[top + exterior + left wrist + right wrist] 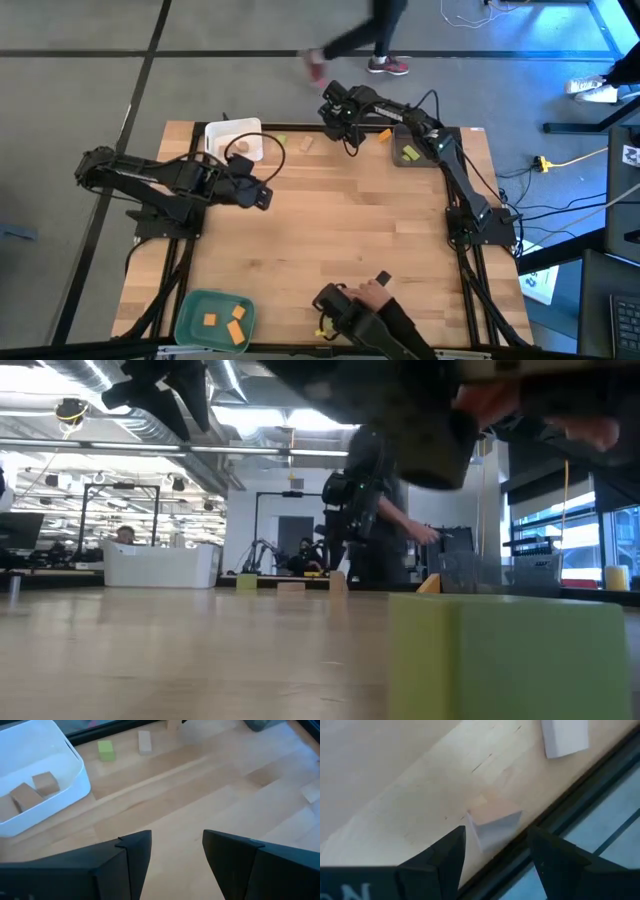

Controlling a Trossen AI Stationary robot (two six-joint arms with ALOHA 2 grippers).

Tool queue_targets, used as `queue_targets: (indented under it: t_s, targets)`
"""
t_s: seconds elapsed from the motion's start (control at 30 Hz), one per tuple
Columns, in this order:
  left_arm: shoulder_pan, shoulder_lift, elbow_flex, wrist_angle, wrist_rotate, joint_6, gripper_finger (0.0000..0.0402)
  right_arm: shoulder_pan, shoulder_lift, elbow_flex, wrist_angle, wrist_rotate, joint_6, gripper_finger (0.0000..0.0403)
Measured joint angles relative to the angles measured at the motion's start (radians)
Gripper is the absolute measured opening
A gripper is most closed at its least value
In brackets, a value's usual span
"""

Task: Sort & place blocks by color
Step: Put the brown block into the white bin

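A wooden table [330, 230] is seen from directly above, with two dark robot arms reaching over it. The left gripper [262, 197] hovers over bare wood just beside a white tray [222, 131] at the far left of the table; in its wrist view its two dark fingers [135, 852] stand apart with nothing between them. The white tray holds tan blocks [35, 790]. Just beyond that tray, near the far edge, a light green block [105, 750] and a tan block [144, 742] lie side by side on the wood, apart from each other. The right gripper [338, 117] is at the far edge of the table, and its wrist view shows its jaws open above a pale block [495, 829] that lies on the wood by the table's edge, between the fingertips but not clearly touched by them. An orange block [384, 134] sits beside a grey tray [425, 157] at the far right, which holds a green block [410, 153]. At the near left corner a teal tray [190, 318] holds three orange blocks [236, 328]. At the near edge a person's hand [372, 296] holds a dark gripper device above the table, and a person walks on the floor beyond it.
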Motion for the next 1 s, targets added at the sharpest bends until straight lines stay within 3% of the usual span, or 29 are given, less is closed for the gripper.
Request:
queue_targets:
  t_s: [0.23, 0.53, 0.77, 1.0]
  targets:
    - [0.004, 0.000, 0.000, 0.000, 0.000, 0.018, 0.0172, 0.000, 0.037, 0.000, 0.012, -0.022, 0.002, 0.0216]
    - [0.004, 0.000, 0.000, 0.002, 0.000, 0.020, 0.0172, 0.000, 0.038, 0.000, 0.030, -0.195, 0.110, 0.0216]
    - [0.004, 0.000, 0.000, 0.008, 0.000, 0.020, 0.0172, -0.004, 0.038, 0.000, 0.029, -0.102, 0.052, 0.0216]
    - [0.003, 0.000, 0.000, 0.043, 0.000, 0.021, 0.0172, -0.028, 0.038, 0.000, 0.027, -0.107, 0.030, 0.0216]
